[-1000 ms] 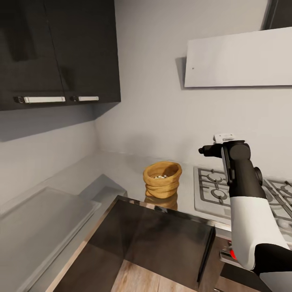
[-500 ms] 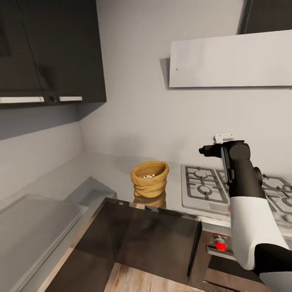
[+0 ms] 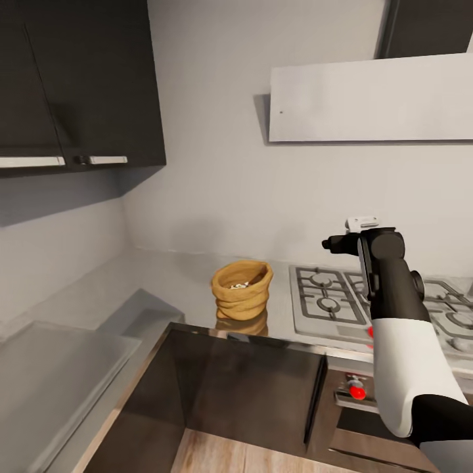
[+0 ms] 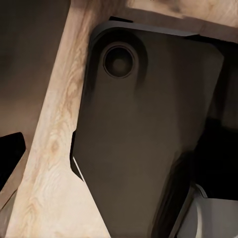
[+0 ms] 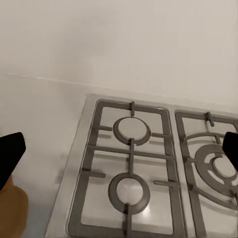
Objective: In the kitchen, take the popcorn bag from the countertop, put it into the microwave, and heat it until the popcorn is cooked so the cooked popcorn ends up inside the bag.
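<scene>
The popcorn bag (image 3: 242, 295), a squat orange-tan sack with a rolled rim, stands upright on the grey countertop (image 3: 177, 276) just left of the hob. Pale popcorn (image 3: 239, 285) shows in its mouth. My right arm is raised over the hob's front, to the right of the bag, and its gripper (image 3: 336, 244) points toward the wall. In the right wrist view the gripper (image 5: 119, 151) is open and empty above the burners, with a corner of the bag (image 5: 11, 210) at the picture's edge. My left gripper (image 4: 119, 153) hangs open over the wooden floor. The microwave is out of view.
A steel gas hob (image 3: 328, 302) with grates lies right of the bag, under a white hood (image 3: 374, 98). Dark wall cabinets (image 3: 79, 79) hang at the left. Below the worktop are dark cabinet fronts (image 3: 249, 394) and an oven panel with a red knob (image 3: 357, 392).
The whole picture has shifted left, so the camera has turned right. The bag stays where it stood on the countertop and my right arm holds the same pose.
</scene>
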